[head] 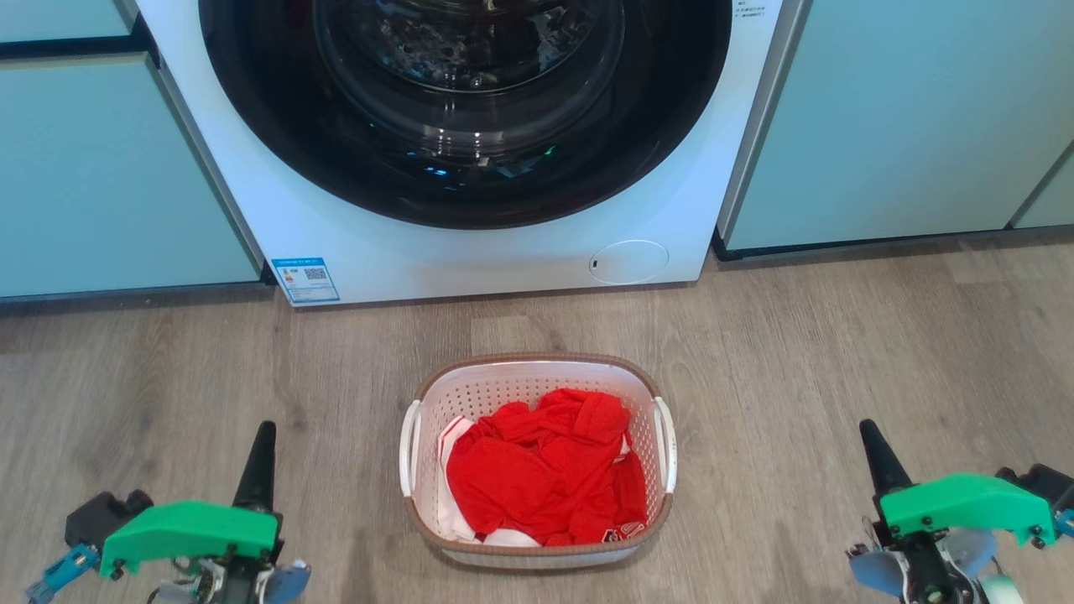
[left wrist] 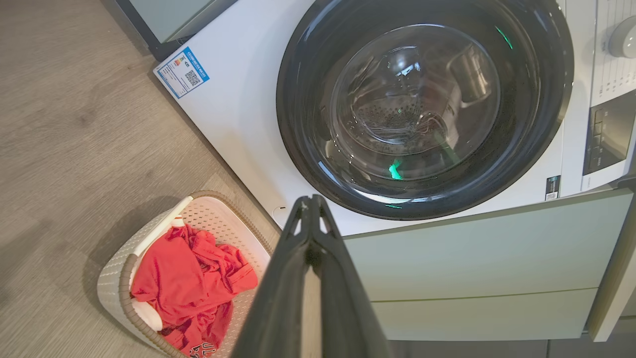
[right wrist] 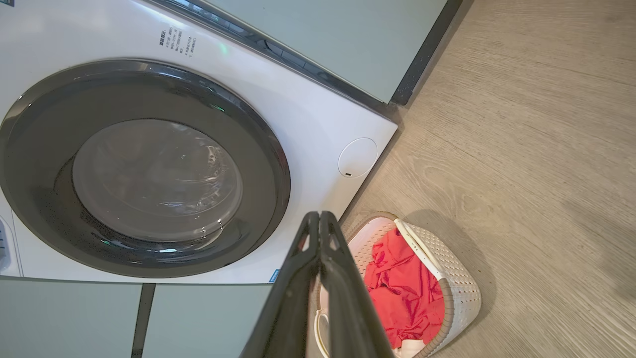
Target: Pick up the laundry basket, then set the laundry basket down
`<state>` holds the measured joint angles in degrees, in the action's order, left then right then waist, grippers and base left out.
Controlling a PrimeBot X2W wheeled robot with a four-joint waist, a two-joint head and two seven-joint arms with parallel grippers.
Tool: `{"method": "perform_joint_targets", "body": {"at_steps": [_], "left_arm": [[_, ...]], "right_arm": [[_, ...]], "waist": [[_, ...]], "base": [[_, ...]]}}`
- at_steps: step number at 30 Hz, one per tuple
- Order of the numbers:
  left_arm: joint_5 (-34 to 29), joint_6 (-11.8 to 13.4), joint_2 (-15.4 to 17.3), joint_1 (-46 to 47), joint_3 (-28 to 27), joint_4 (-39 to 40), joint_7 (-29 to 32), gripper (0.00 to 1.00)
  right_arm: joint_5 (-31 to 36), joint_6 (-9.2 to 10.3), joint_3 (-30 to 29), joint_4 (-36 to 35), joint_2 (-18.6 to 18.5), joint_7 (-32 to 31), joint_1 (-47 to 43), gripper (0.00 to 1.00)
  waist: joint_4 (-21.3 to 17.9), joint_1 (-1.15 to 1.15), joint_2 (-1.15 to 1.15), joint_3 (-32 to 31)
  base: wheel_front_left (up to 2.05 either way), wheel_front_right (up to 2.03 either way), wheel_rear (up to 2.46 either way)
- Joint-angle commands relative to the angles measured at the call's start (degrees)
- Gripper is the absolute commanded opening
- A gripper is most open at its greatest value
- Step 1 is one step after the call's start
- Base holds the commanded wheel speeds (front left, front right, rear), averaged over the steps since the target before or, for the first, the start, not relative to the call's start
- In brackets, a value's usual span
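The laundry basket (head: 503,393) is white and perforated with a brown rim, and stands on the wood floor in front of the washer, holding red clothes (head: 545,470). It has a white handle on each side. My left gripper (head: 264,432) is shut and empty, well to the basket's left at the lower left. Off to the basket's right, at the lower right, my right gripper (head: 868,432) is shut and empty too. The basket (left wrist: 117,283) lies left of the shut left gripper (left wrist: 310,199) in the left wrist view. The right wrist view has the basket (right wrist: 457,283) right of the shut right gripper (right wrist: 319,215).
A white front-loading washer (head: 470,252) with a dark round door (head: 470,109) stands just behind the basket. Pale green cabinets (head: 101,184) flank it on both sides. Bare wood floor (head: 839,352) lies around the basket and between it and each gripper.
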<state>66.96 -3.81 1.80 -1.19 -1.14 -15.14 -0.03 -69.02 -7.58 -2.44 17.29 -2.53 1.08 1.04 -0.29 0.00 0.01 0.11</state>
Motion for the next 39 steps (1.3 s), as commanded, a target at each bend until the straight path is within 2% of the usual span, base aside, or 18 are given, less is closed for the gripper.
{"method": "perform_joint_targets", "body": {"at_steps": [1, 39], "left_arm": [[1.82, -0.76, 0.88, 3.15, -2.1, 1.66, 0.57, 0.0], [25.22, -3.68, 1.14, 7.39, -5.36, 1.08, 6.5, 0.0]], "right_arm": [[-1.83, 0.06, 0.25, -2.36, -1.22, -0.56, 3.51, 0.0], [-24.17, 0.09, -2.84, -3.33, -1.25, -6.58, 5.03, 0.0]], "waist": [[0.01, 0.0, -0.01, 0.0], [0.29, 0.0, -0.01, 0.07]], "base": [[0.0, 0.0, 0.0], [0.0, 0.0, 0.0]]}}
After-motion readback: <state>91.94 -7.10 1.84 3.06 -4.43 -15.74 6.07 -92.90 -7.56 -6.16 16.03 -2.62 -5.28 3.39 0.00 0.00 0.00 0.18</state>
